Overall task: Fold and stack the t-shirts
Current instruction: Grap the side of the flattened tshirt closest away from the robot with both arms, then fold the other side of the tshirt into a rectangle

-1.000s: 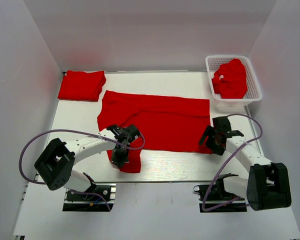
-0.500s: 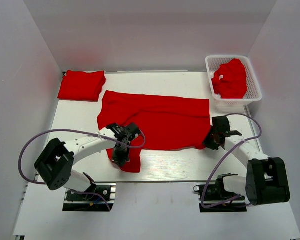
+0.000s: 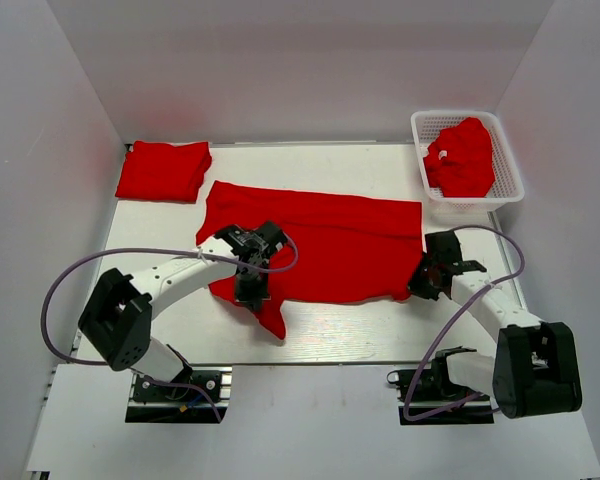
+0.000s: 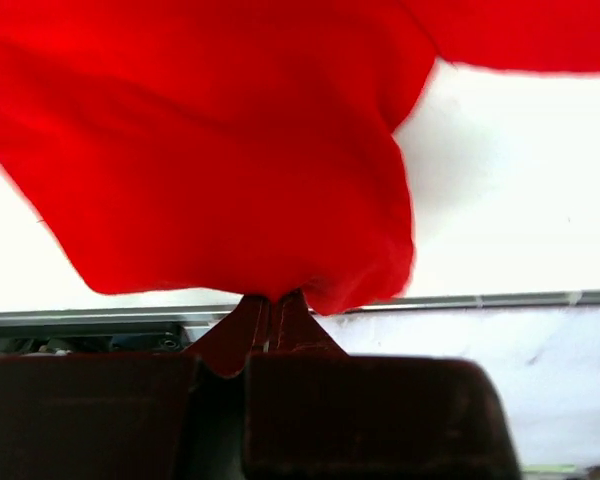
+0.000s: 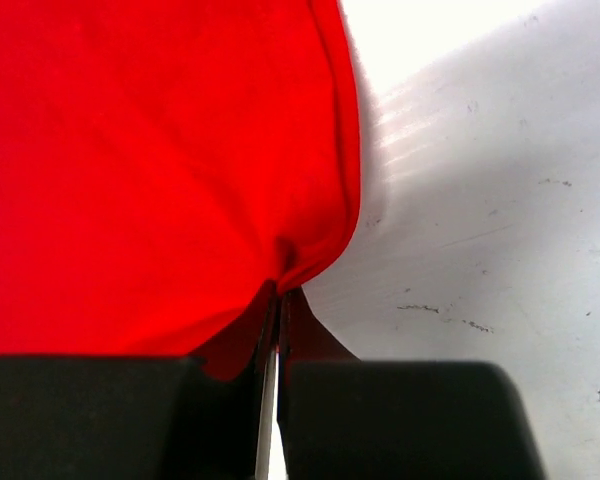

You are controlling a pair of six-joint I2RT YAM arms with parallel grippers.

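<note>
White table (image 3: 330, 330) is sitting boxed in by plain white panels: back wall (image 3: 300, 70) rising behind the table, left wall (image 3: 40, 180) and right wall (image 3: 570, 150) slanting outward from its sides. Metal rail (image 3: 310, 364) is running along the table's near edge. Even, soft light is falling over the table, throwing faint shadows.

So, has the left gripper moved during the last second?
Yes. The left gripper, shut on the shirt, has gone farther from the near edge of the table, taking the cloth along.

Spread t-shirt (image 4: 210, 150) — beyond the wrist views' edges
</note>
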